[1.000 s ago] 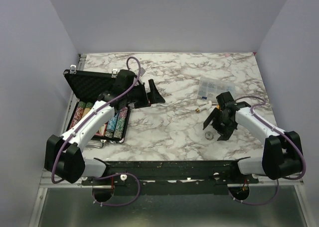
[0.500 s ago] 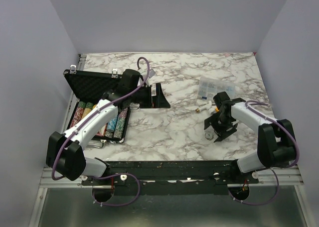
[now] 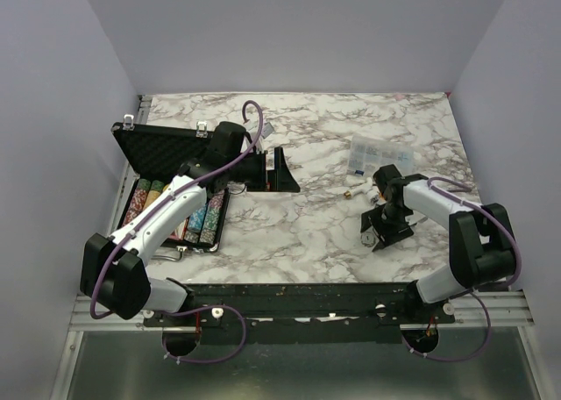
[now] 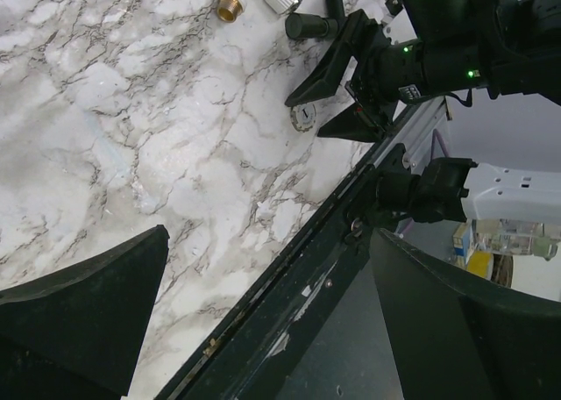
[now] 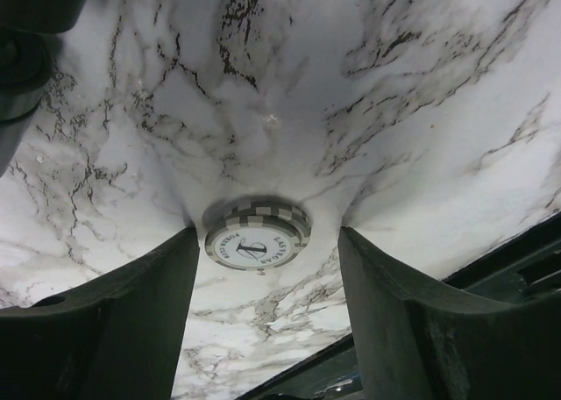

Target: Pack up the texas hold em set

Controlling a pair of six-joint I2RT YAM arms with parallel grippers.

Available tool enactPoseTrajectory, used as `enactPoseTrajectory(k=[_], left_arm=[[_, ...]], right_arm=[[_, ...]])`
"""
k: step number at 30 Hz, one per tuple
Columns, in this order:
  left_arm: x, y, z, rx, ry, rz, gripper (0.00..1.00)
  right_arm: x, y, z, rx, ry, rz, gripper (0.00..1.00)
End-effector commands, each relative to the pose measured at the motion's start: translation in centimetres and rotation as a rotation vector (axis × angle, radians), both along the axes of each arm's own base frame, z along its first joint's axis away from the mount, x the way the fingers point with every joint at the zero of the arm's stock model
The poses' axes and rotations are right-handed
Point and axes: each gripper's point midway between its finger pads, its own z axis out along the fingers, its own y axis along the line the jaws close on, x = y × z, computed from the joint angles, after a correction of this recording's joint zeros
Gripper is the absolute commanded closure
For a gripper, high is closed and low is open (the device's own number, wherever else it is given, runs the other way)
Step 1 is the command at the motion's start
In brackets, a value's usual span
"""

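Note:
The black case lies open at the far left, with rows of coloured poker chips in its tray. My left gripper is open and empty, held above the table just right of the case lid; its dark fingers frame the left wrist view. My right gripper is closing and lowered to the table, its fingers on either side of a white-faced poker chip that lies flat and untouched. The chip also shows in the top view and the left wrist view. No red card box is in view.
A clear compartment box sits at the far right. A brass and white fitting with small black tools lies just behind my right gripper. A black rail runs along the table's near edge. Walls close in the left, back and right.
My right gripper has come down, and now straddles the poker chip. My left gripper swung right, away from the case, then stayed still.

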Motion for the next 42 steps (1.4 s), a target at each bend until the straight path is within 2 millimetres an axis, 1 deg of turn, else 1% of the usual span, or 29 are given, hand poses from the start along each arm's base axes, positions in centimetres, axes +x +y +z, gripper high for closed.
enactPoseTrajectory(k=[1,8,11,16,22,24,28,31,33,34,35,37,40,42], left_arm=[[-0.7,-0.1,1.6,-0.031,-0.04,-0.037,0.04],[-0.6,-0.1,1.6,-0.03,-0.042,-0.036,0.04],[-0.6,-0.1,1.6,-0.029,-0.041,-0.035,0.04],[-0.6,-0.1,1.6,-0.031,-0.04,-0.038,0.04],[-0.6,-0.1,1.3,-0.027,-0.033,-0.037,0.04],[-0.6,-0.2,1.3,-0.029,-0.037,-0.038,0.04],[-0.5,-0.3,1.1,-0.033,-0.03,-0.039,0.04],[-0.6,-0.4,0.9,-0.039,-0.024,-0.044,0.04],[-0.5,-0.5,0.8,-0.041,-0.02,-0.047,0.04],[-0.5,-0.5,0.7,-0.041,-0.015,-0.048,0.04],[-0.5,-0.6,0.6,-0.042,-0.012,-0.05,0.04],[-0.5,-0.7,0.3,-0.043,-0.001,-0.053,0.04],[-0.5,-0.9,0.0,-0.049,0.019,-0.061,0.04],[-0.5,-1.1,-0.3,-0.056,0.033,-0.067,0.04]], right_arm=[[0.3,-0.2,-1.1,-0.027,0.003,-0.045,0.34],[-0.2,-0.3,-2.3,-0.032,0.028,-0.055,0.35],[-0.6,-0.6,-2.6,-0.046,0.035,-0.056,0.4],[-1.3,-1.4,-3.4,-0.09,0.036,-0.064,0.43],[-2.6,-1.9,-4.5,-0.106,0.032,-0.08,0.48],[-2.7,-1.9,-4.7,-0.107,0.038,-0.074,0.51],[-2.2,-1.8,-4.7,-0.103,0.02,-0.054,0.61],[-1.4,-1.7,-4.0,-0.1,-0.002,-0.03,0.63],[-1.0,-1.7,-3.4,-0.104,-0.004,-0.013,0.66],[-0.8,-1.6,-3.0,-0.102,0.001,-0.002,0.73],[-0.6,-1.4,-2.8,-0.097,0.005,0.007,0.79],[-0.3,-1.2,-2.1,-0.092,0.017,0.016,0.84],[0.0,-0.8,-1.4,-0.072,0.023,0.021,0.99],[0.1,-0.4,-0.8,-0.054,0.019,0.021,0.99]])
